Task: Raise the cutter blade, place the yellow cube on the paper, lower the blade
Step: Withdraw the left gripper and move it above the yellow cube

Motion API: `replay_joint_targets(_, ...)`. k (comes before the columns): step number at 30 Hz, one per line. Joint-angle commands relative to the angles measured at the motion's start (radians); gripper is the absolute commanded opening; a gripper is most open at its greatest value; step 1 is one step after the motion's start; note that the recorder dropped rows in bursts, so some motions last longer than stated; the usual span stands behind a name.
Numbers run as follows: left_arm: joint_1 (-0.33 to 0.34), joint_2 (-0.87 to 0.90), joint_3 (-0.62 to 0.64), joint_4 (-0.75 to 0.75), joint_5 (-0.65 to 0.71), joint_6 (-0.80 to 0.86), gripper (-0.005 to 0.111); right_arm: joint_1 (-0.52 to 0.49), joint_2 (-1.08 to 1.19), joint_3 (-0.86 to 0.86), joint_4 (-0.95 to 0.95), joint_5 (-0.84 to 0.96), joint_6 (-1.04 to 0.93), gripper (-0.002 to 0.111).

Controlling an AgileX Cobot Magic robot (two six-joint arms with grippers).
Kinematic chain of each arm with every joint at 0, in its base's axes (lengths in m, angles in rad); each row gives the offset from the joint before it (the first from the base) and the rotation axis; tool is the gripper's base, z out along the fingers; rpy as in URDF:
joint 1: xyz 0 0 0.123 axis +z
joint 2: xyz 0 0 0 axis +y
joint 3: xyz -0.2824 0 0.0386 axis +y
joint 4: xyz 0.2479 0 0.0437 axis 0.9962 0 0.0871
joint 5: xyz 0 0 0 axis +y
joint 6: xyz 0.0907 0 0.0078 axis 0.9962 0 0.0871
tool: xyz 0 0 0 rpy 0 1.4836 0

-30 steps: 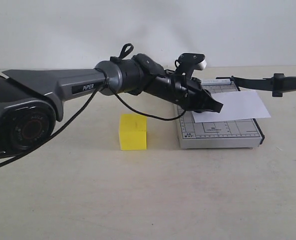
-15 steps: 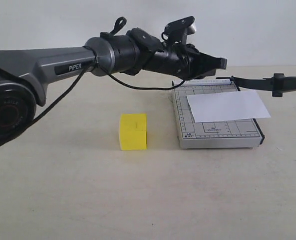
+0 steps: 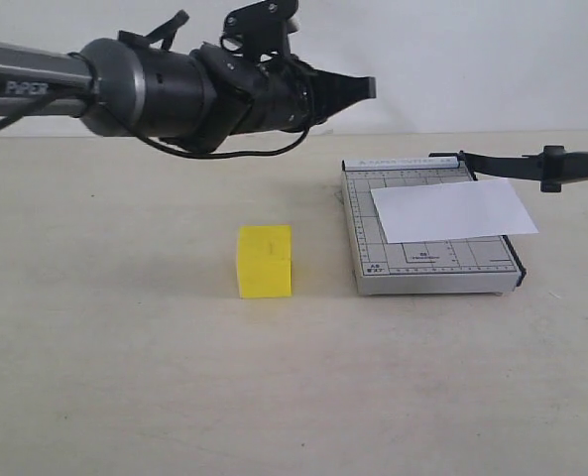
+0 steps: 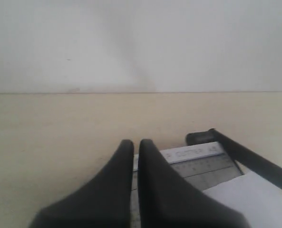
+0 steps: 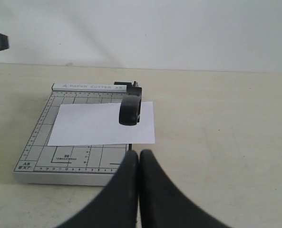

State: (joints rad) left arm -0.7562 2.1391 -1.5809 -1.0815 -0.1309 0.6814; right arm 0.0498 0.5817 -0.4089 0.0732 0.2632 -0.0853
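The yellow cube (image 3: pixel 265 261) sits on the table left of the grey gridded trimmer (image 3: pixel 412 260). The white paper (image 3: pixel 452 210) lies on the trimmer base and overhangs its right side. The cutter blade (image 3: pixel 512 165) stands raised off the base, its thick handle (image 3: pixel 559 168) out to the right; nothing holds it. My left gripper (image 3: pixel 365 88) hangs high above the table, left of the trimmer's back corner, shut and empty. In the right wrist view my right gripper (image 5: pixel 140 154) is shut and empty by the trimmer's near edge, the handle (image 5: pixel 130 107) pointing at it.
The beige table (image 3: pixel 125 377) runs to a plain white wall behind. The left arm's dark body (image 3: pixel 165 89) spans the upper left above the cube. The right arm does not show in the exterior view.
My left arm has lifted off the trimmer and drawn back up and to the left, uncovering the paper. The blade, cube and paper have not moved.
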Motion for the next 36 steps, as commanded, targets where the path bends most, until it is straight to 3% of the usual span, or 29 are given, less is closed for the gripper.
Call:
replay_joint_targets(1,-0.004,-0.116,0.197,-0.001,-0.130,-0.012,0.004,0.001,-0.002,0.001,-0.006,-0.014,-0.002,0.000)
replay_joint_targets(9,-0.024,-0.291,0.486,0.033,-0.372,-0.016,0.004,0.001,-0.002,0.001,-0.006,-0.057,-0.012,0.000)
replay_joint_targets(18,-0.027,-0.503,0.824,0.275,-0.471,-0.327,0.004,0.001,-0.002,0.001,-0.006,-0.060,-0.010,0.000)
replay_joint_targets(25,-0.027,-0.544,0.929,0.389,-0.439,-0.253,0.008,0.001,-0.002,0.001,-0.006,-0.056,-0.002,0.000)
replay_joint_targets(29,-0.027,-0.533,0.929,0.391,-0.398,-0.224,0.032,0.001,-0.002,0.001,-0.006,-0.056,-0.002,0.000)
replay_joint_targets(31,-0.027,-0.526,0.929,0.391,-0.398,-0.227,0.057,0.001,-0.002,0.001,-0.006,-0.053,-0.002,0.000)
replay_joint_targets(34,-0.027,-0.506,0.929,0.387,-0.438,-0.364,0.099,0.001,-0.002,0.001,-0.002,-0.053,-0.002,0.000)
replay_joint_targets(35,-0.027,-0.497,0.929,0.387,-0.442,-0.425,0.110,0.001,-0.002,0.001,-0.002,-0.053,-0.002,0.000)
replay_joint_targets(36,-0.027,-0.489,0.929,0.387,-0.438,-0.470,0.109,0.001,-0.002,0.001,-0.002,-0.053,-0.002,0.000)
